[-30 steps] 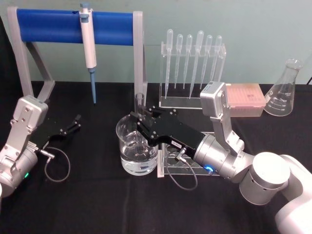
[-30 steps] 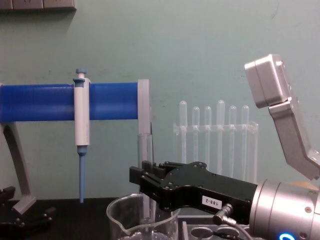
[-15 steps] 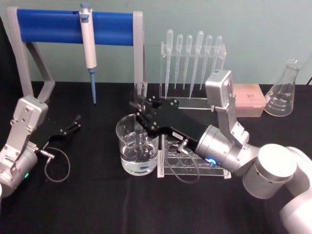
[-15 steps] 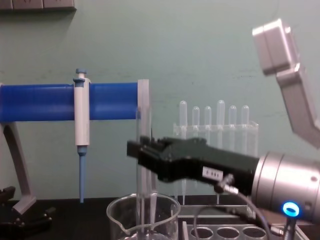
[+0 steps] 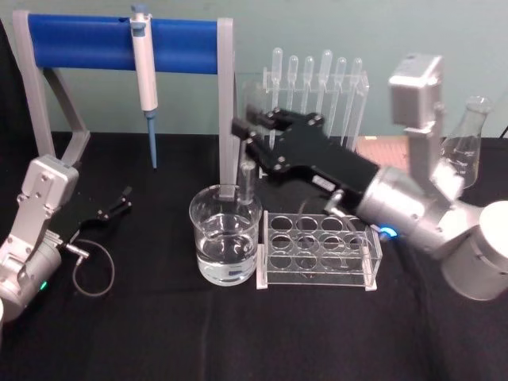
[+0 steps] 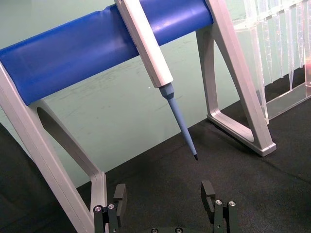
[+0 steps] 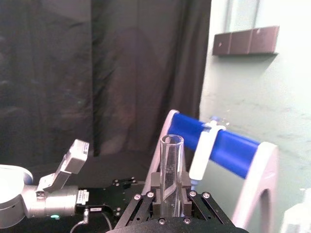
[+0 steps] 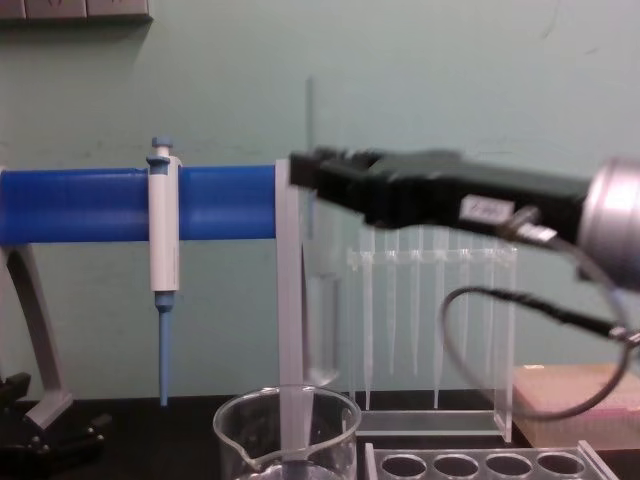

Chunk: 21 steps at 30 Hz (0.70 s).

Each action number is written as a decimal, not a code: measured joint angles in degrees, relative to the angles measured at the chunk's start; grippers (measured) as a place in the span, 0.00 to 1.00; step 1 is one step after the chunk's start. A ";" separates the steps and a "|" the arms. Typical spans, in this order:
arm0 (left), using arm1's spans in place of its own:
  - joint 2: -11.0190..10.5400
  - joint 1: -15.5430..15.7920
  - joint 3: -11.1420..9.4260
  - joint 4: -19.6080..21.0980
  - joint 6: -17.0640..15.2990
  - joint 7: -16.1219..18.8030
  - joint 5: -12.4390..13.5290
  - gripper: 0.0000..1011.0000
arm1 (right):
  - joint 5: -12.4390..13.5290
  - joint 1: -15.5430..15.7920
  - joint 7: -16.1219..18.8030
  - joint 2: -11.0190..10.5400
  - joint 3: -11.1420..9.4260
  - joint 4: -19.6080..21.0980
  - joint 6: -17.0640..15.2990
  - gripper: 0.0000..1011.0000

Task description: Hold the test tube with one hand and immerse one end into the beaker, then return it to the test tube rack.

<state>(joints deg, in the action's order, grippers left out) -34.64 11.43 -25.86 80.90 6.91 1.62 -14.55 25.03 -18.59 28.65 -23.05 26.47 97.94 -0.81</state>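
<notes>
At nine o'clock on the black table (image 5: 159,333) rests the left gripper (image 5: 119,201), parked, jaws spread with nothing between them, fingers (image 6: 209,194) pointing toward the blue stand (image 5: 119,44) and its hanging pipettor (image 5: 143,67). At six o'clock stands the beaker (image 5: 225,242), holding clear liquid, touching the left end of the tube rack (image 5: 317,250). Directly above the beaker hangs the test tube (image 5: 247,178), upright, rounded bottom clear of the rim in the chest view, apart from the liquid. Pinches the tube near its upper part: the right gripper (image 5: 255,135), raised high, reaching in from three o'clock, jaws pressed on the glass (image 7: 171,170). At twelve o'clock stand the pipettes (image 5: 313,95); at two o'clock, a flask (image 5: 464,151).
</notes>
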 joint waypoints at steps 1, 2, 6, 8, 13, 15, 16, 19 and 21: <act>0.00 0.00 0.00 0.00 0.00 0.00 0.00 0.99 | 0.45 0.88 -0.45 -1.22 -0.97 1.91 -0.28 0.22; 0.00 0.00 0.00 0.00 0.00 0.00 0.00 0.99 | 0.71 1.42 -0.71 -1.92 -1.53 2.85 -0.37 0.22; 0.00 0.00 0.00 0.00 0.00 0.00 0.00 0.99 | 1.75 4.04 -1.79 -4.49 -3.84 6.15 -0.40 0.22; 0.00 0.00 0.00 0.00 0.00 0.00 0.00 0.99 | 2.19 5.75 -2.37 -5.84 -5.12 7.44 -0.21 0.22; 0.00 0.00 0.00 0.00 0.00 0.00 0.00 0.99 | 2.29 9.36 -3.27 -7.91 -7.02 8.17 1.20 0.22; 0.00 0.00 0.00 0.00 0.00 0.00 0.00 0.99 | 2.16 10.12 -3.41 -8.14 -7.34 7.84 1.61 0.22; 0.00 0.00 0.00 0.00 0.00 0.00 0.00 0.99 | 2.04 10.84 -3.57 -8.22 -7.56 7.44 1.97 0.22; 0.00 0.00 0.00 0.00 0.00 0.00 0.00 0.99 | 1.83 11.67 -3.67 -8.22 -7.82 6.82 2.54 0.22; 0.00 0.00 0.00 0.00 0.00 0.00 0.00 0.99 | 1.60 12.16 -3.68 -8.04 -7.93 6.07 3.07 0.22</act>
<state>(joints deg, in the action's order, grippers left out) -34.65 11.43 -25.86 80.90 6.91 1.62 -14.55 26.63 -6.43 24.97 -31.09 18.54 104.01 2.26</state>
